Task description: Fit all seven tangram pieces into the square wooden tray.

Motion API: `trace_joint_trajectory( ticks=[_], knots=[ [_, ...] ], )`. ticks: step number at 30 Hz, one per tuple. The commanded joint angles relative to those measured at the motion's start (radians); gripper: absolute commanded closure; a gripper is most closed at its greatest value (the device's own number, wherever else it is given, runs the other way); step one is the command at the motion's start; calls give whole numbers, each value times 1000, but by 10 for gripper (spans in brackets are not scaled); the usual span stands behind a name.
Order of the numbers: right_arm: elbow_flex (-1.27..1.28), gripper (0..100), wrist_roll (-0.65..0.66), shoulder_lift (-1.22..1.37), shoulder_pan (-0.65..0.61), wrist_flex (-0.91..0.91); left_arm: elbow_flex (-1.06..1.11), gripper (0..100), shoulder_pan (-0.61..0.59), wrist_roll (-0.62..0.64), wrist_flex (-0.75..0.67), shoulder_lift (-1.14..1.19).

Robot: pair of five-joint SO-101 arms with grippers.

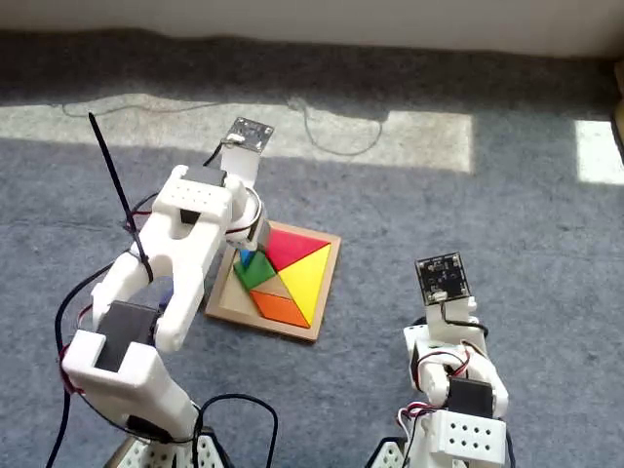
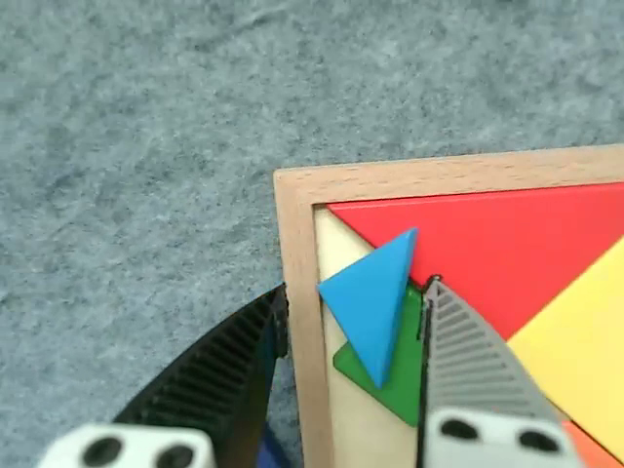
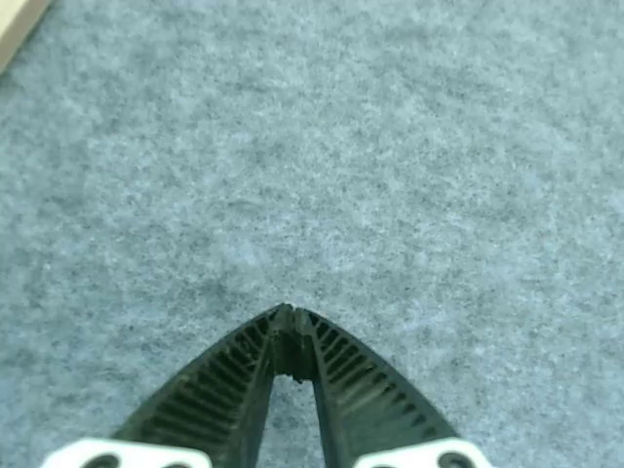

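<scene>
Currently the left gripper (image 2: 357,290) stands spread astride the tray (image 2: 297,292) wall. The blue triangle (image 2: 370,307) lies tilted between its fingers in the tray's corner, overlapping the green piece (image 2: 405,385). The right gripper (image 3: 290,317) is clenched over carpet (image 3: 390,146).

Indoor carpeted room, grey carpet (image 1: 507,224), sunlit patch (image 1: 419,141), loose cable (image 1: 341,153)

Before you, a grey-blue carpet (image 1: 526,253) covers the whole work surface, its fuzzy pile plain at close range. A band of sunlight (image 1: 429,141) lies across its far side, with a second bright patch (image 1: 597,151) at the edge. A thin cable (image 1: 336,153) trails and loops through the lit band. Beyond the carpet runs a pale wall strip (image 1: 390,18).
</scene>
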Motion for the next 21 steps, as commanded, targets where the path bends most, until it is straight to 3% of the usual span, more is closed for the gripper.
trace_joint_trajectory(
  ticks=[1,6,14,21],
  knots=[
    [33,986,0,-12,12,8,-15,768,-24,-6,-14,-13],
    [33,986,0,-12,12,8,-12,769,-12,-49,-12,-7],
    [33,986,0,-12,12,8,-5,803,111,-68,-8,-2],
    [33,986,0,-12,12,8,-1,825,120,-66,-12,35]
  ],
)
